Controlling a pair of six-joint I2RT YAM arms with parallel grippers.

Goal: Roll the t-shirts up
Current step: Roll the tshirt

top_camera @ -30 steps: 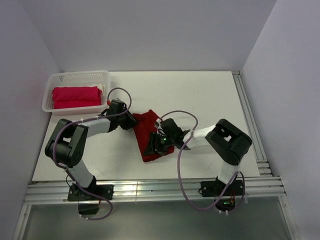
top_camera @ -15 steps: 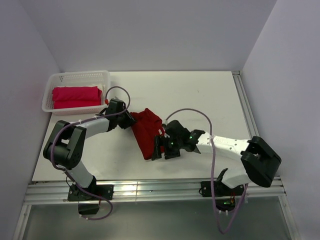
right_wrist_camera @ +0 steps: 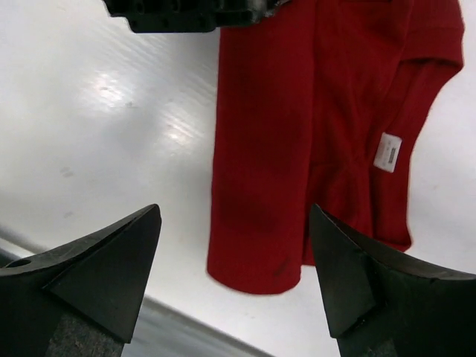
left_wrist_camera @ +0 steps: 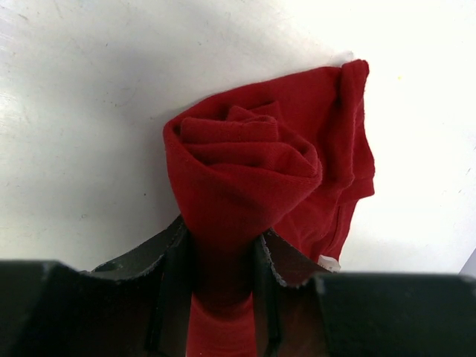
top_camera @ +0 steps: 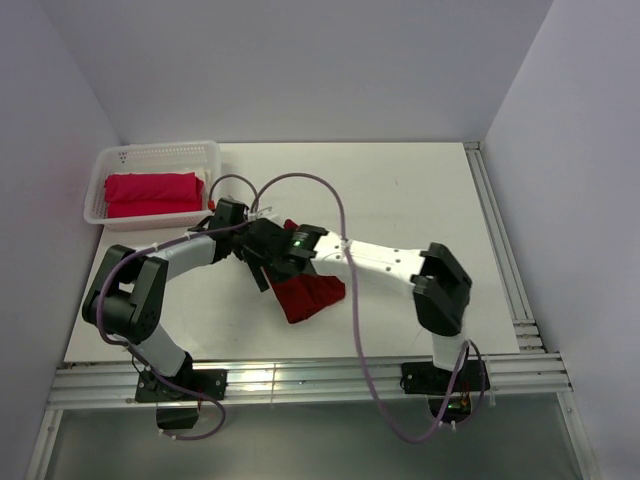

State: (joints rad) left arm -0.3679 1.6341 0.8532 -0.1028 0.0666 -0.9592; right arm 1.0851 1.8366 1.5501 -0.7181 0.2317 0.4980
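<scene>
Two arms stand at the near edge of the white desk [top_camera: 420, 190]: the left arm [top_camera: 130, 290] reaches up and to the right, and the right arm [top_camera: 440, 285] reaches left across the middle.

Item 1, dark red t-shirt [top_camera: 310, 295]: lies on the desk near its middle, closest to the arms. The near part is a flat folded band. The far end is wound into a loose roll [left_wrist_camera: 245, 160], with its spiral folds showing in the left wrist view. A white label [right_wrist_camera: 387, 152] is sewn at one edge.

Item 2, left claw [left_wrist_camera: 223, 260]: clenched, grasping the rolled end of the dark red t-shirt, with cloth pinched between its two dark fingers [left_wrist_camera: 172, 256].

Item 3, right claw [right_wrist_camera: 234, 223]: released, with jaws spread wide and nothing between them. It hangs above the desk at the shirt's left edge, just beside the left claw. The wrist view does not show whether it touches the cloth.

Item 4, purple cables [top_camera: 330, 200]: loop over both arms.

Item 5, white lattice basket [top_camera: 165, 146]: sits at the far left corner of the desk, well apart from the dark shirt.

Item 6, pink-red t-shirt [top_camera: 150, 194]: rolled and lying inside the basket, filling most of it.
</scene>
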